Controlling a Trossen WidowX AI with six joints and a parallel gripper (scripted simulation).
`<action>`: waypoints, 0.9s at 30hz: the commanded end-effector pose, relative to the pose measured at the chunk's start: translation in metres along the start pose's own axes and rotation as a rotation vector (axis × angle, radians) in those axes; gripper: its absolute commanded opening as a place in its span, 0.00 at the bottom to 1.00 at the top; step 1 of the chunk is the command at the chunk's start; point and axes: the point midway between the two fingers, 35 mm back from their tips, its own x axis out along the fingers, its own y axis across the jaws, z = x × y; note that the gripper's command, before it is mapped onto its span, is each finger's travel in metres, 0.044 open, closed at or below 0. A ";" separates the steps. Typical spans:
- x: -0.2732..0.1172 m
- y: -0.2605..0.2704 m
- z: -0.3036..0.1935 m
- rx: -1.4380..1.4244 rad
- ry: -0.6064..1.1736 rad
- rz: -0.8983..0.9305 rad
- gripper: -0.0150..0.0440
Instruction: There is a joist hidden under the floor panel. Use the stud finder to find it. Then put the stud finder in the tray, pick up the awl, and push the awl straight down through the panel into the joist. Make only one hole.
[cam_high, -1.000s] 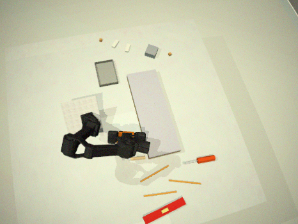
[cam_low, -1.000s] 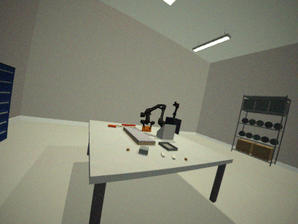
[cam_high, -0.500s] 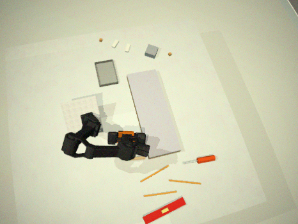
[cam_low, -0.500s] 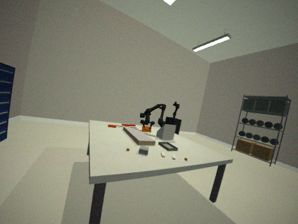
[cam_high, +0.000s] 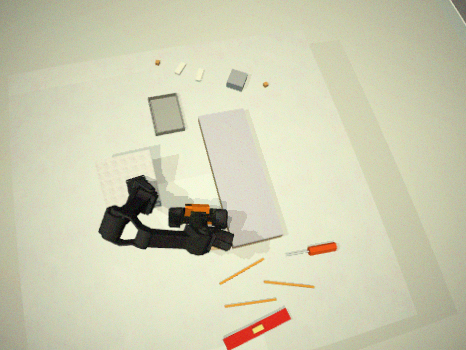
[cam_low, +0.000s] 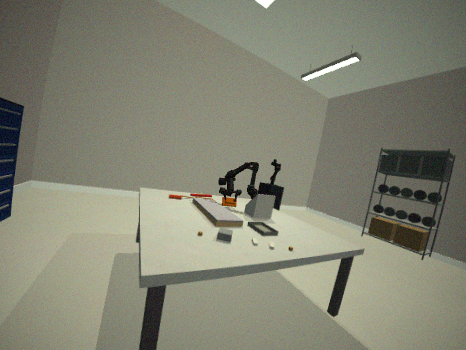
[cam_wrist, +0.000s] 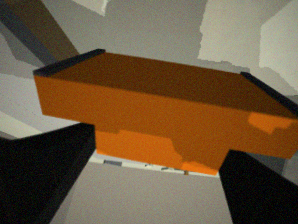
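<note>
Your gripper (cam_high: 198, 218) (cam_low: 230, 195) (cam_wrist: 160, 133) is clamped on the orange stud finder (cam_high: 197, 209) (cam_low: 229, 202) (cam_wrist: 150, 107), beside the near-tray long edge of the floor panel (cam_high: 242, 175) (cam_low: 216, 212). You can read no brand or label on its orange faces (the wrist view shows them plain). The awl (cam_high: 322, 248) (cam_low: 175, 197) lies past the panel's end, and your tray (cam_high: 151, 116) (cam_low: 256, 231) holds nothing.
</note>
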 end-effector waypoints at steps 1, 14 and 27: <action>-0.002 0.003 0.000 -0.006 0.029 0.010 0.25; -0.003 0.003 0.001 -0.007 0.084 0.014 0.25; -0.002 0.003 0.003 -0.012 0.162 0.009 0.25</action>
